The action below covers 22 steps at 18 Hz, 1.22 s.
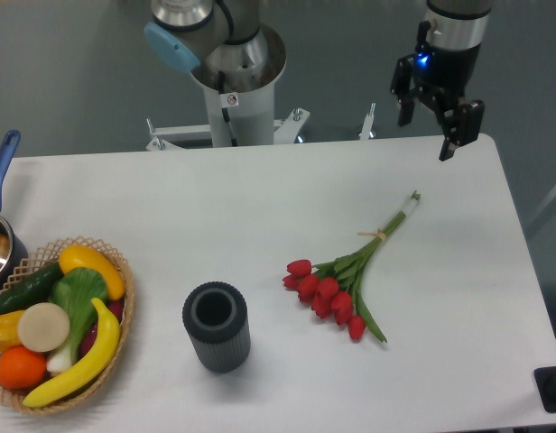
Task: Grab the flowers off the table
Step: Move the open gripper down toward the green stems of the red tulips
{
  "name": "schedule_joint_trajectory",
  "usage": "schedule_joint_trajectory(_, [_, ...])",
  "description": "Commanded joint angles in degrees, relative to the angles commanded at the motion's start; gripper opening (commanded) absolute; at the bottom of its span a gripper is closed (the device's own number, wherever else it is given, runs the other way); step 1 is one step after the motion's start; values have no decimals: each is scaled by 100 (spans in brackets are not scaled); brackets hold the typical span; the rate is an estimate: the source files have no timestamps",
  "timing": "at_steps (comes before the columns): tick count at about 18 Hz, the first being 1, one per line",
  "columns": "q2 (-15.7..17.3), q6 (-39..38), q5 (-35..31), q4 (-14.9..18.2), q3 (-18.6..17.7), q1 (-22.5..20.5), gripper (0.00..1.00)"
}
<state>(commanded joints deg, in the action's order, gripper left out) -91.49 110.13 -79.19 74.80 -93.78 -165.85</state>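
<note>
The large white rectangular table [260, 207] with rounded corners fills most of the view. Toward its right half lies the small bunch of red tulips with long green stems and leaves [346, 280], resting flat on the surface. The red heads cluster at the lower left end of the bunch, and the stems run up and to the right, ending in a pale cut tip. A pale band ties the stems partway along. About 8 blooms can be counted, though some overlap.

The black 2-finger gripper [429, 133] hangs above the far right edge of the table, up and to the right of the stem tips and well apart from the flowers. Its fingers stand spread with a clear gap between them and nothing held. A small blue light glows on the wrist above it.

The grey arm base with a light blue cap [226, 54] stands behind the table's far edge, near the middle.

A dark grey ribbed cylindrical cup [216, 327] stands upright left of the tulips, its opening facing up. At the table's left edge sits a woven wicker basket [115, 262] holding a banana, an orange, a cucumber and other produce. Beside it, a pot with a blue handle [0, 171] is partly cut off by the frame.
</note>
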Motion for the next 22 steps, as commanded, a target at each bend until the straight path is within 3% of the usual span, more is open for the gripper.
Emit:
schedule_joint_trajectory(7, [9, -183, 8, -18, -79, 17, 100])
schedule_joint_trajectory(9, [79, -771, 175, -70, -368, 44, 100])
schedule_joint_trajectory(13, [62, -1800, 360, -352, -457, 201, 100])
schedule_joint_trajectory(18, [-184, -2635, 360, -378, -457, 570, 100])
schedule_joint_trajectory(22, [-500, -2943, 334, -712, -509, 896, 100])
